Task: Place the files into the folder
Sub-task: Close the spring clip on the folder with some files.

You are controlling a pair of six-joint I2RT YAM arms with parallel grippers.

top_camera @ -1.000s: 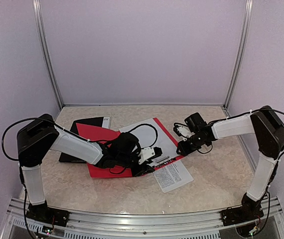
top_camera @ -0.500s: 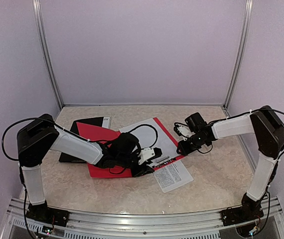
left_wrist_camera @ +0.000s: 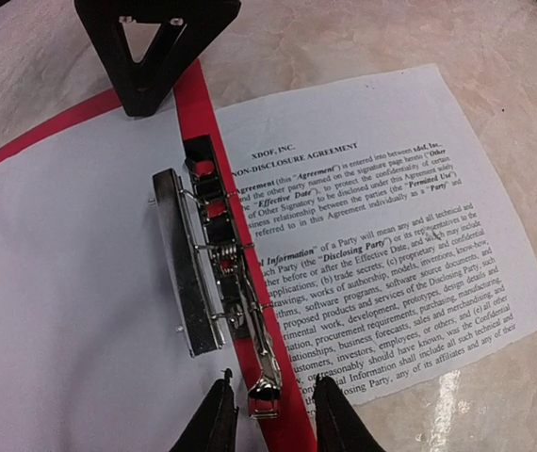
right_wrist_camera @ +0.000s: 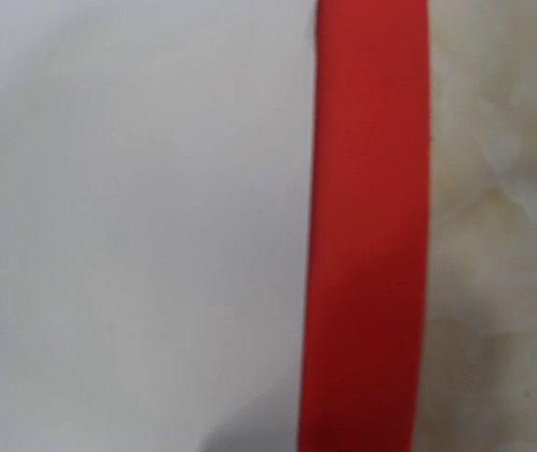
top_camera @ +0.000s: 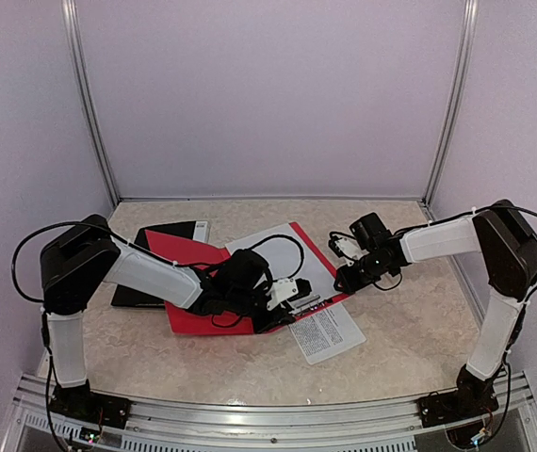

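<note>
Lilac walls point(top_camera: 268, 94) and aluminium posts point(top_camera: 89, 104) enclose a beige marbled table point(top_camera: 410, 330). On it an open red folder point(top_camera: 188, 325) carries a blank sheet point(left_wrist_camera: 61, 282). A printed sheet point(left_wrist_camera: 391, 245) lies at its near right, one edge under the red border. The left gripper point(left_wrist_camera: 267, 419) is narrowly parted, straddling the lever of the metal clip point(left_wrist_camera: 188, 264). The right gripper point(top_camera: 344, 281) sits at the folder's right edge, and I cannot tell its spread.

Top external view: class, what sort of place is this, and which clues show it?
Probably a robot test cell: plain walls framed by aluminium posts, a marble-patterned table, and two robot arms mounted on a metal rail.
</note>
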